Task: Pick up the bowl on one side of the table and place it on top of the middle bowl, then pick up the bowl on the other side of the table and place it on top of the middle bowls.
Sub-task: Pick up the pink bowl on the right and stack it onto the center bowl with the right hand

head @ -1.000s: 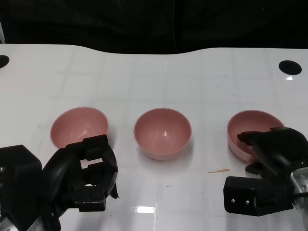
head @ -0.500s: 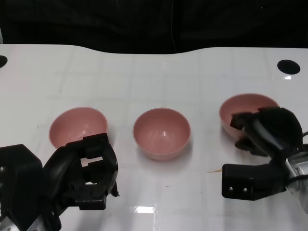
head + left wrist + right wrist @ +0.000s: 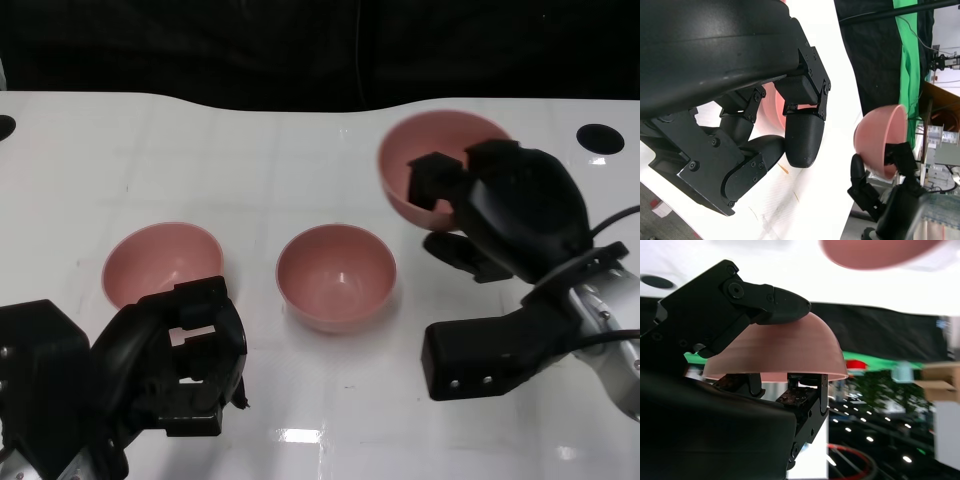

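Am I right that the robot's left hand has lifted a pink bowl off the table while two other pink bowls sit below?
Not quite: it is the right hand that holds the lifted bowl, as the head view shows. The left hand hangs low near the table and holds nothing. The other two bowls, the middle bowl and the left bowl, do sit on the table.

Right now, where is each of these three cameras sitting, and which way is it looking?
Head view: up on the robot, looking down at the white table with two bowls resting on it; both hands show, the left hand low and the right hand holding the lifted bowl.
Left wrist view: behind the left hand, looking across the table toward the right hand.
Right wrist view: behind the right hand, looking at the bowl it holds.
Shared: all three views show the lifted bowl.
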Controlling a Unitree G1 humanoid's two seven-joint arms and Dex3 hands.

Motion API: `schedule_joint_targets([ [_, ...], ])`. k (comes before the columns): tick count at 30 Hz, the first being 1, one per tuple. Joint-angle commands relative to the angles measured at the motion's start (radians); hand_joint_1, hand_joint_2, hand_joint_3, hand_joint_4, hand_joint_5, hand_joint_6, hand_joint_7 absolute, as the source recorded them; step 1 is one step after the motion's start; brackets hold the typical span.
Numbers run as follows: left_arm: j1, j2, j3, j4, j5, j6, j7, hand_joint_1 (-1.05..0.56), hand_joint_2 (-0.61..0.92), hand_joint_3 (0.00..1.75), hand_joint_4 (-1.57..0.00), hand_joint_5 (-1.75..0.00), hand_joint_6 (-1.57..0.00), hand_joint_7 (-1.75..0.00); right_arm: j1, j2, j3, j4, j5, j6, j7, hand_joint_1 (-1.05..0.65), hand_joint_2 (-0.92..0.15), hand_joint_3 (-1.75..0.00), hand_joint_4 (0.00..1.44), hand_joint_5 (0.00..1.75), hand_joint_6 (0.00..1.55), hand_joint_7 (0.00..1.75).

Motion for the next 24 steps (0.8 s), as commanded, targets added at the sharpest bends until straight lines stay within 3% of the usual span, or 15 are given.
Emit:
schedule_joint_targets([
  [1, 0.006, 0.009, 0.007, -0.012, 0.001, 0.011, 0.009, -0.15, 0.4, 1.34, -0.85, -1.68, -0.84, -1.53, -0.001, 0.033, 0.012, -0.039, 0.022, -0.005, 0.042, -0.28, -0.49, -0.93, 0.91, 1.75, 0.7, 1.69],
  [5, 0.007, 0.007, 0.01, -0.015, -0.006, 0.018, 0.008, -0.15, 0.38, 1.36, -0.85, -1.67, -0.84, -1.52, -0.002, 0.054, 0.013, -0.051, 0.026, -0.017, 0.063, -0.29, -0.51, -0.95, 0.92, 1.75, 0.76, 1.6],
  [8, 0.01, 0.014, 0.006, -0.022, 0.009, 0.013, 0.01, -0.16, 0.37, 1.37, -0.85, -1.67, -0.84, -1.51, -0.022, 0.104, 0.056, -0.006, -0.009, -0.022, 0.035, -0.27, -0.39, -1.1, 0.94, 1.75, 0.78, 1.62],
  [10, 0.01, 0.013, 0.006, -0.024, 0.01, 0.015, 0.012, -0.17, 0.36, 1.38, -0.84, -1.68, -0.84, -1.51, -0.027, 0.119, 0.065, 0.01, -0.015, -0.022, 0.03, -0.25, -0.34, -1.13, 0.94, 1.75, 0.74, 1.71],
  [19, 0.01, 0.012, 0.006, -0.025, 0.01, 0.016, 0.012, -0.17, 0.35, 1.4, -0.84, -1.68, -0.85, -1.5, -0.029, 0.125, 0.064, 0.019, -0.02, -0.025, 0.025, -0.25, -0.33, -1.14, 0.94, 1.75, 0.72, 1.75],
  [20, 0.013, 0.007, 0.0, -0.036, 0.011, 0.026, 0.02, -0.17, 0.35, 1.4, -0.84, -1.68, -0.85, -1.5, -0.035, 0.143, 0.082, 0.076, -0.019, -0.029, 0.025, -0.25, -0.33, -1.14, 0.94, 1.75, 0.72, 1.75],
  [21, 0.015, 0.002, -0.005, -0.044, 0.011, 0.033, 0.025, -0.17, 0.35, 1.39, -0.84, -1.68, -0.85, -1.5, -0.04, 0.156, 0.096, 0.12, -0.017, -0.032, 0.024, -0.25, -0.43, -0.96, 0.93, 1.75, 0.77, 1.49],
  [22, 0.016, -0.001, -0.008, -0.051, 0.009, 0.042, 0.03, -0.17, 0.36, 1.37, -0.84, -1.68, -0.85, -1.5, -0.045, 0.168, 0.109, 0.165, -0.013, -0.04, 0.022, -0.25, -0.54, -0.79, 0.92, 1.75, 0.81, 1.37],
  [23, 0.017, -0.003, -0.01, -0.055, 0.007, 0.049, 0.035, -0.17, 0.36, 1.37, -0.84, -1.68, -0.85, -1.5, -0.05, 0.177, 0.118, 0.202, -0.012, -0.048, 0.017, -0.24, -0.59, -0.75, 0.91, 1.75, 0.74, 1.53],
  [24, 0.017, -0.004, -0.011, -0.057, 0.007, 0.053, 0.036, -0.16, 0.38, 1.35, -0.84, -1.67, -0.85, -1.5, -0.054, 0.179, 0.123, 0.221, -0.011, -0.053, 0.012, -0.24, -0.62, -0.74, 0.9, 1.75, 0.72, 1.58],
])
